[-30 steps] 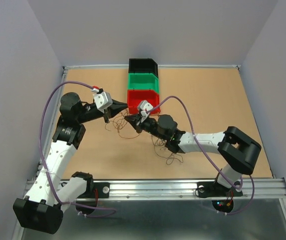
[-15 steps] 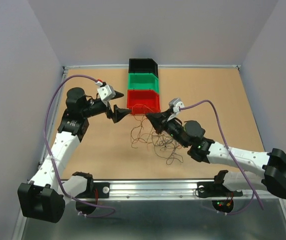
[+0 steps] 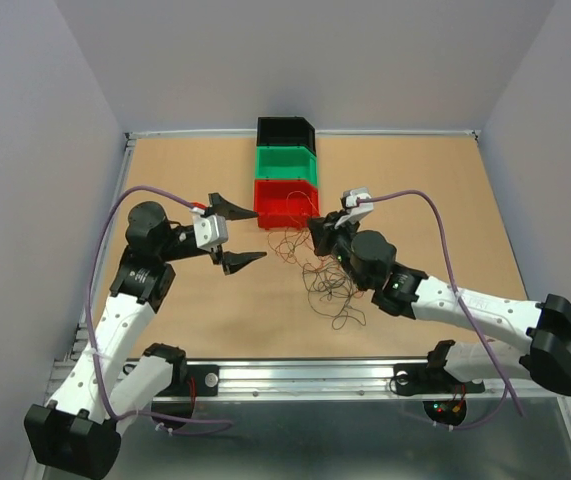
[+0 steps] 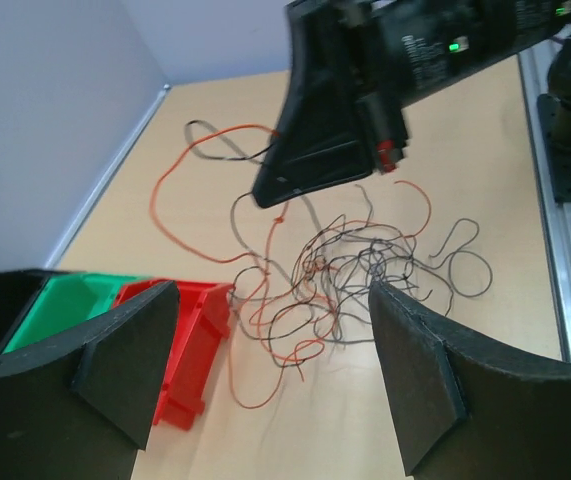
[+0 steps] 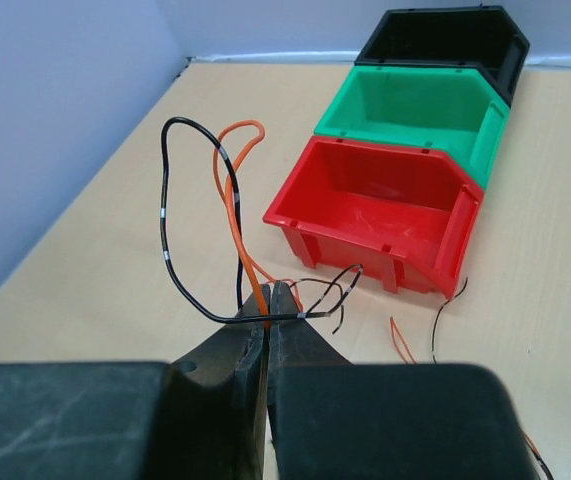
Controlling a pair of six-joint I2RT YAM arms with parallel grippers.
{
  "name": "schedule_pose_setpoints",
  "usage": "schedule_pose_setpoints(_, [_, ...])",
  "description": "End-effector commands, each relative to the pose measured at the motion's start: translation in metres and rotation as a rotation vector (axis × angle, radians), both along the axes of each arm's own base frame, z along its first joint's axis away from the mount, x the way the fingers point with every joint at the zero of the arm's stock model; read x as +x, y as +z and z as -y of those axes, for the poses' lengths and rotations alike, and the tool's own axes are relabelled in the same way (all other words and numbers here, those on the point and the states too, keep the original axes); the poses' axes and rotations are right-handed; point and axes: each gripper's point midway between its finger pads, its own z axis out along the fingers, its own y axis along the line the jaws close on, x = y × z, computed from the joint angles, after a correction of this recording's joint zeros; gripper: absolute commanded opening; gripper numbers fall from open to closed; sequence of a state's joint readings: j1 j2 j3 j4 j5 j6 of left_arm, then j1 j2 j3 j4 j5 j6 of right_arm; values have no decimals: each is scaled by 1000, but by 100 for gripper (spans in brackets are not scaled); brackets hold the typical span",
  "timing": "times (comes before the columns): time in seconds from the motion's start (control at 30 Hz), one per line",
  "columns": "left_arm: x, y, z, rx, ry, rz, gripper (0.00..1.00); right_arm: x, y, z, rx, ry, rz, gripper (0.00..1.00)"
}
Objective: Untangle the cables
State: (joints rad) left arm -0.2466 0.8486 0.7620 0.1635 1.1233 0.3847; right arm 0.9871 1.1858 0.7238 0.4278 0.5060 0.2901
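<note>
Jaws first: the right gripper (image 5: 268, 300) is pinched tight on strands of the cables (image 5: 230, 200), an orange one and a black one that loop up from its tips. The left gripper (image 3: 258, 234) stands wide apart with nothing in it. Its fingers (image 4: 125, 360) frame the tangle from the left, and it hangs near the right gripper but apart from it.

The pinched tips sit just beside the near right corner of the red bin (image 3: 285, 203). The rest of the cables (image 3: 330, 285) lie in a loose curly heap around the middle of the bench (image 3: 435, 190). They spread beneath the right arm's forward links and trail toward the near edge.

A broad stretch of bare board runs from the heap to the right edge and up to the far right corner. There is more of it between the left gripper and the near edge. The left arm itself stands close to the left edge, where a pale wall (image 3: 35, 150) rises.

Three bins stand in a row at the middle of the far edge. The black bin (image 3: 285, 130) is at the back, the green bin (image 3: 285, 162) is next, and the red one is nearest, hemming the grippers on the far side. A metal rail (image 3: 315, 378) runs along the near edge and carries both bases. A lilac lead (image 3: 435, 235) arcs high over the right arm.
</note>
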Motion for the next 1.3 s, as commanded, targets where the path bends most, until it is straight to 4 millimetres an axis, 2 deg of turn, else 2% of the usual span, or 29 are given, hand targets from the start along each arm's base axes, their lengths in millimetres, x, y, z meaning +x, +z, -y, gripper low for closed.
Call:
schedule_pose_setpoints(0.0, [-13, 4, 13, -12, -80, 79, 88, 16, 41, 1, 98, -98, 14, 0])
schedule_pose_setpoints(0.13, [5, -8, 27, -5, -28, 36, 88, 24, 39, -5, 107, -121, 2, 1])
schedule_pose_setpoints(0.2, [6, -12, 36, -1, -22, 30, 88, 26, 41, -8, 117, -121, 6, 1])
schedule_pose_setpoints(0.23, [16, -15, 38, 1, 27, 28, 87, 26, 45, -10, 126, -114, 10, 1])
schedule_pose_setpoints(0.43, [39, -30, 50, 24, 110, -13, 81, 28, 46, -19, 132, -93, 11, 1])
schedule_pose_setpoints(0.63, [51, -47, 66, 71, 134, -39, 79, 29, 49, -24, 143, -82, 12, 1])
schedule_pose_setpoints(0.7, [54, -54, 70, 93, 148, -46, 66, 29, 50, -25, 143, -79, 14, 0])
schedule_pose_setpoints(0.77, [65, -61, 72, 119, 190, -60, 47, 27, 50, -22, 146, -80, 14, 1])
schedule_pose_setpoints(0.8, [67, -66, 72, 133, 200, -73, 26, 26, 44, -20, 139, -80, 8, 1])
schedule_pose_setpoints(0.83, [72, -72, 72, 149, 212, -87, 14, 25, 45, -17, 143, -85, 9, 0])
schedule_pose_setpoints(0.87, [75, -67, 72, 147, 226, -88, 0, 25, 43, -14, 146, -94, 9, 1])
schedule_pose_setpoints(0.9, [77, -67, 71, 146, 240, -92, 0, 24, 38, -12, 140, -99, 2, 0])
schedule_pose_setpoints(1.0, [87, -49, 49, 99, 316, -74, 0, 21, 16, 11, 116, -168, -20, 1])
schedule_pose_setpoints(1.03, [79, -30, 43, 44, 294, -62, 0, 20, 7, 23, 114, -219, -29, 0])
schedule_pose_setpoints(1.07, [88, -24, 20, 17, 341, -64, 0, 14, -17, 41, 101, -251, -56, 1])
schedule_pose_setpoints(1.1, [78, -13, 22, -16, 306, -64, 0, 9, -26, 51, 105, -274, -66, 1])
schedule_pose_setpoints(1.13, [86, 6, -4, -83, 369, -65, 0, 6, -39, 65, 104, -312, -78, 1])
schedule_pose_setpoints(1.2, [94, 21, -28, -148, 439, -77, 0, -11, -64, 92, 138, -333, -102, 0])
schedule_pose_setpoints(1.23, [111, 31, -58, -212, 568, -97, 0, -20, -88, 104, 128, -337, -128, 1])
schedule_pose_setpoints(1.27, [120, 35, -76, -247, 641, -109, 0, -23, -73, 106, 191, -326, -115, 1])
